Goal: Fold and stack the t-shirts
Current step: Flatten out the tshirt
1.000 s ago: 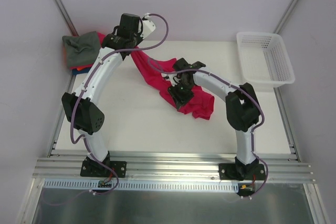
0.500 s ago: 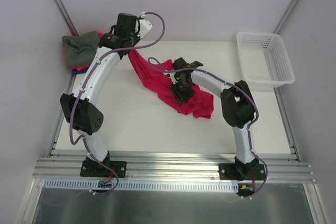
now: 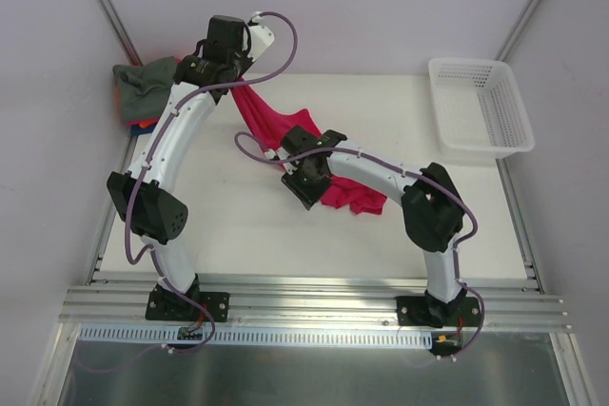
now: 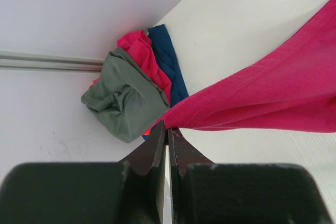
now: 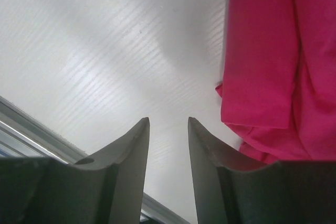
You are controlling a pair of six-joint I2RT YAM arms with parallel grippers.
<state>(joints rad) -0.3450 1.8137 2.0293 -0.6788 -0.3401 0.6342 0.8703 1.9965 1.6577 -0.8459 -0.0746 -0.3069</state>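
1. At the far left corner of the surface (image 3: 228,225), the grey-green t-shirt (image 4: 123,100) is sitting crumpled on top of a dark blue t-shirt (image 4: 169,66), and the two are not lying as a tidy stack. If I am swinging the hanging cloth that way, I judge it could be dragging that heap askew.
2. My left claw (image 4: 167,130) is pinching only a thin hem corner of the crimson t-shirt (image 3: 262,116), its fingers nearly touching, and holding it up above the back edge. So small a bite could be slipping free as the cloth's weight is pulling on it.
3. The crimson t-shirt is stretching taut from that corner down toward the middle, where the rest is lying bunched, wrinkled and unfolded.
4. My right claw (image 5: 168,123) is hanging open and empty over bare surface, just beside the shirt's bunched edge. Closing here, I risk grabbing nothing; reaching further in, I risk catching several layers at once and twisting the spread.
5. The white basket (image 3: 481,106) is standing well apart at the far right, away from all this.
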